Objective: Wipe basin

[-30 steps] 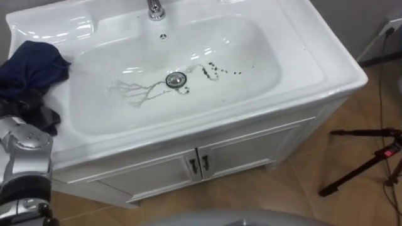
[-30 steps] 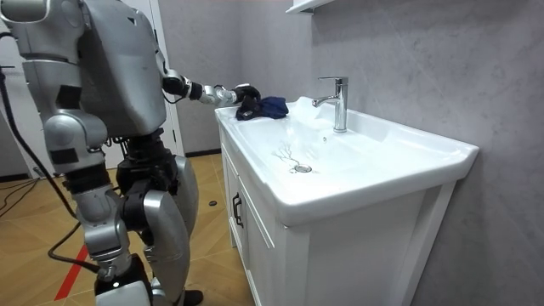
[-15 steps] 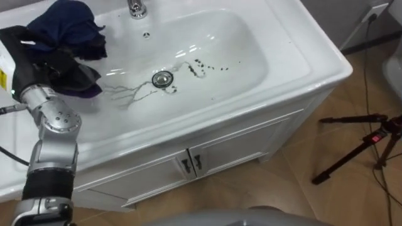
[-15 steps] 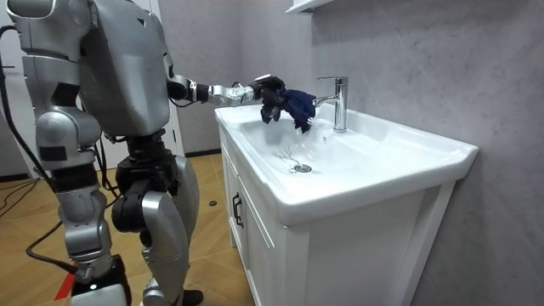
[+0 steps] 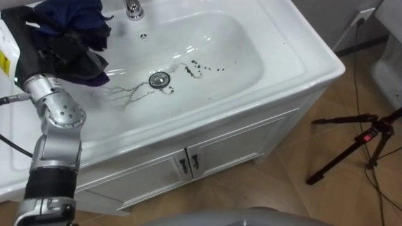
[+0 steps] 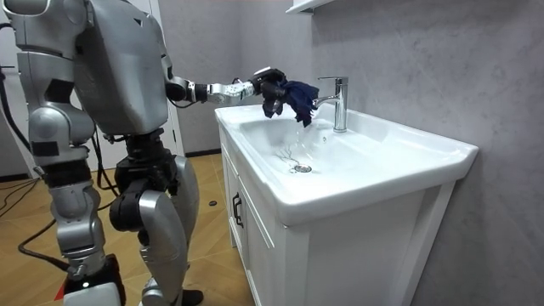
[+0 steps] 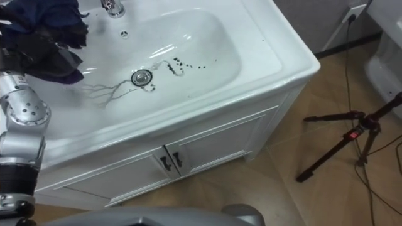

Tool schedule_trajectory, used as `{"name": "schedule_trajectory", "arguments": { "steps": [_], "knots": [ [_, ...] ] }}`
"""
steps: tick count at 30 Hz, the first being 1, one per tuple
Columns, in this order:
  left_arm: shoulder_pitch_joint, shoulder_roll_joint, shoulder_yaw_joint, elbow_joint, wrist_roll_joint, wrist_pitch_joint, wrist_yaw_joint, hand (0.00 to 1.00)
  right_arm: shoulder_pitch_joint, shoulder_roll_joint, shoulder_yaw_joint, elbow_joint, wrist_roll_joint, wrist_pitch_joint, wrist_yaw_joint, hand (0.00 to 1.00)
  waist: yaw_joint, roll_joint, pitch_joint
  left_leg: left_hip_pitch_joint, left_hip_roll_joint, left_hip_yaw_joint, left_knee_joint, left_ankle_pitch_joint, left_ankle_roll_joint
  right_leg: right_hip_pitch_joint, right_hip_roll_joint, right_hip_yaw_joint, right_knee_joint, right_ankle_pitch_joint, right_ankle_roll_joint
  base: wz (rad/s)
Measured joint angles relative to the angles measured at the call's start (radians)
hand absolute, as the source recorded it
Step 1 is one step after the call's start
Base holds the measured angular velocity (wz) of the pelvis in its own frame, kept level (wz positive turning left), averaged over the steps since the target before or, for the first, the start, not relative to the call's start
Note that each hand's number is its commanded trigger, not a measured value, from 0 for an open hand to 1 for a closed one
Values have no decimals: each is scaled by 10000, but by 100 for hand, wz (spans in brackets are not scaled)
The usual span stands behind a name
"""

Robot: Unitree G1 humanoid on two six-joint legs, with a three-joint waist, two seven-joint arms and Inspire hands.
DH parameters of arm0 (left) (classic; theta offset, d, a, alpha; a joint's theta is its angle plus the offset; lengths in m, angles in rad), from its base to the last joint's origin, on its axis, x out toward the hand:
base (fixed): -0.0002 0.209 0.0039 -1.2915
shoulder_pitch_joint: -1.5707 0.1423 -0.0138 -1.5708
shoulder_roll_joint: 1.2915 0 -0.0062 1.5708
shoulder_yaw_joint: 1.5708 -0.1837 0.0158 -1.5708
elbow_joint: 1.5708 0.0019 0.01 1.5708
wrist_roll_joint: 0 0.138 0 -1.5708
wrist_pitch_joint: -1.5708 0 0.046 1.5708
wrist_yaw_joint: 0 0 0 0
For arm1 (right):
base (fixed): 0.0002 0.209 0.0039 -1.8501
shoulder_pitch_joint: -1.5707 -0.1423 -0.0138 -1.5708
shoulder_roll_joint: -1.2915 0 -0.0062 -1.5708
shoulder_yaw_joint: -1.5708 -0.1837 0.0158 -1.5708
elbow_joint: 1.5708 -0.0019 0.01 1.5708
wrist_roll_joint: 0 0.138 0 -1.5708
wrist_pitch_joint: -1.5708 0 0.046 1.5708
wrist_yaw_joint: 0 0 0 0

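Above basin (image 5: 295, 59), at its far left: left hand (image 5: 44, 53), fingers curled round dark blue cloth (image 5: 72, 22). On basin's bottom: drain (image 5: 159, 79), dark streaks (image 5: 129, 94), specks (image 5: 210, 66).

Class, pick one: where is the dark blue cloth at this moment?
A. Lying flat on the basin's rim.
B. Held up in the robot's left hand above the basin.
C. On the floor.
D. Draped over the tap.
B: the left hand grips the cloth in the air over the basin, clear of its rim.
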Motion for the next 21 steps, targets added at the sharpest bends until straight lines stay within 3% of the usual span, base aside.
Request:
{"name": "schedule_trajectory", "arguments": {
  "steps": [3, 9, 13, 16, 21],
  "knots": [
    [28, -26, -31, 420, 760, 25, -277, 100, -3, 5, 16, 2, 4, 31, -2, 0, -7, 84, 19, -1, 14, -22, -70, 1, -1, 43, 12, -21, -11, 9, -14, 0],
    [143, -89, -494, 1298, 1262, 162, -674, 100, -77, 38, 114, -35, 60, 53, -89, 0, 12, 145, 3, 52, 10, -24, -67, 0, -1, 107, 11, -13, -23, 7, -14, 0],
    [200, -89, -633, 1350, 1801, 258, -832, 100, -128, 32, 108, -50, 57, 29, -207, 0, 4, 150, -5, 47, -3, -46, -73, -1, 1, 102, 8, -25, -36, 8, -14, 0],
    [313, -88, -831, 1580, 2452, 255, -832, 100, -130, 1, 108, -50, 54, 24, -207, 0, 5, 263, -67, 61, -32, -56, -78, -2, 1, 119, 8, -28, -41, 10, -13, 0],
    [427, -88, -973, 1907, 3598, 320, -938, 100, -194, -7, 108, -54, 63, -6, -199, 0, -28, 377, -47, 59, -37, -57, -69, 0, -2, 126, 17, -27, -39, 20, -30, 0]
  ]
}}
